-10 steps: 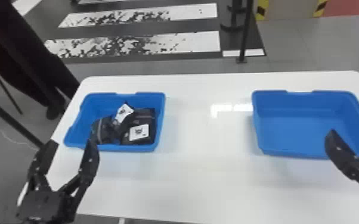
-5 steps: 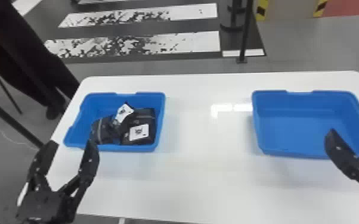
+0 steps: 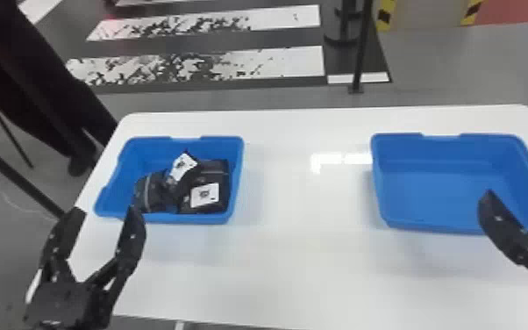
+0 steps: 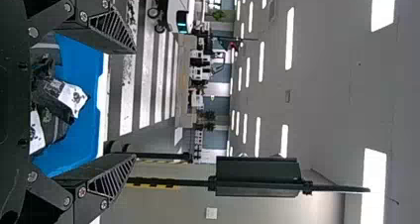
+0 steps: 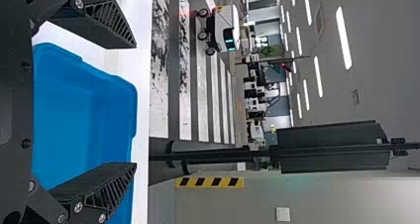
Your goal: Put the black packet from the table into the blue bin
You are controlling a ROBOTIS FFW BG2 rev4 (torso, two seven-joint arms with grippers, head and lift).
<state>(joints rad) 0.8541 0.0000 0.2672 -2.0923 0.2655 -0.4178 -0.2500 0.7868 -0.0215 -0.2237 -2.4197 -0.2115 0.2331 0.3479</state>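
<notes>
In the head view, my left gripper (image 3: 106, 212) stands open near the table's left edge, in front of the left blue bin (image 3: 188, 218). That bin holds black packets: one at its left (image 3: 148, 193), one at its right (image 3: 215, 177) and a white-labelled one (image 3: 179, 174) lying tilted across them. The right gripper (image 3: 522, 193) is open by the right blue bin (image 3: 434, 188), which has nothing in it. In the left wrist view, packets (image 4: 54, 96) lie beyond the left gripper (image 4: 134, 104). In the right wrist view, blue bin walls (image 5: 119, 102) show behind the right gripper (image 5: 134, 105).
Both bins stand on a white table (image 3: 302, 263), with bare tabletop between and in front of them. Past its far edge, a dark pole (image 3: 359, 52) rises from the floor. A person's dark-clothed legs (image 3: 35, 83) are beyond the table at the left.
</notes>
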